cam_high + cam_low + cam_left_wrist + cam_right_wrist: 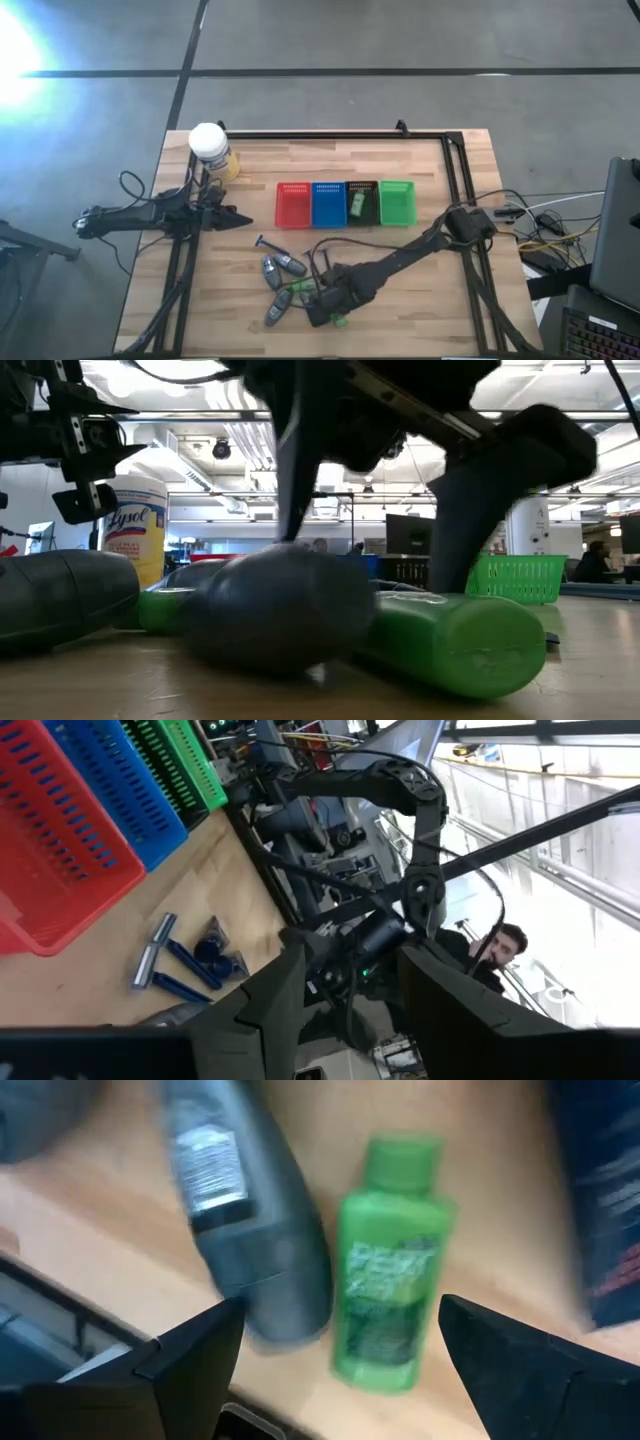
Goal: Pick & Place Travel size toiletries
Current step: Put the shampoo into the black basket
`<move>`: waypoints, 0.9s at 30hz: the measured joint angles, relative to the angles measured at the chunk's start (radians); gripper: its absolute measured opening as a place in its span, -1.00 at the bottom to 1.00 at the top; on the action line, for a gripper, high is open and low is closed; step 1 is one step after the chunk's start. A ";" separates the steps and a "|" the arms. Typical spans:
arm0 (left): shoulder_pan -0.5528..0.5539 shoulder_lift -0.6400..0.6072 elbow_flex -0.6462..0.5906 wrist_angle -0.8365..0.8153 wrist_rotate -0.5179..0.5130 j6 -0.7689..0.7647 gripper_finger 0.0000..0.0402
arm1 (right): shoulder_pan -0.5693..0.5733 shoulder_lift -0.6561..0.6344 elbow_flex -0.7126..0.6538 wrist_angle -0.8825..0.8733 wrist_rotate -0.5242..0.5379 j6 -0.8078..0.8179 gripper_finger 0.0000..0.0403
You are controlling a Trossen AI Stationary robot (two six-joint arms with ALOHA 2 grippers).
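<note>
Right gripper: your right gripper (335,1350) is low over the heap of toiletries at about 6 o'clock on the table (440,300). Its fingers (190,1355) stand wide apart and hold nothing.
Under the right gripper: in the right wrist view you see a green bottle (388,1265) between the two fingers, and a grey tube (245,1220) just beside it, touching or almost touching. Both lie flat on the wood.
Heap of toiletries: from above you see grey tubes (283,265) and a green piece (340,320) near the right gripper, at 6 to 7 o'clock of the table.
Razors: blue-purple razors (165,955) lie on the wood near the red basket (292,204), toward 6 o'clock from it.
Baskets: red, blue (328,203), black (361,203) and green (397,202) stand in one row near the table centre. A green item (356,204) lies in the black one.
Left gripper: your left gripper (240,217) hangs at 9 o'clock of the table, pointing to the red basket. Its fingers (270,1010) are partly apart and hold nothing.
Jar: a yellow jar (212,150) with a white cap stands at 10 o'clock.
Room behind: a person (495,955) shows beyond the table in the left wrist view.
</note>
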 joint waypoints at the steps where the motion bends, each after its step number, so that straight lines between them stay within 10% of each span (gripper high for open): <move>1: 0.000 -0.001 0.000 0.000 -0.001 -0.003 -0.16 | 0.002 0.006 0.000 0.002 0.007 -0.004 0.62; 27: 0.000 -0.001 0.000 0.003 -0.002 -0.021 -0.16 | 0.010 0.029 0.091 -0.224 0.006 -0.071 0.69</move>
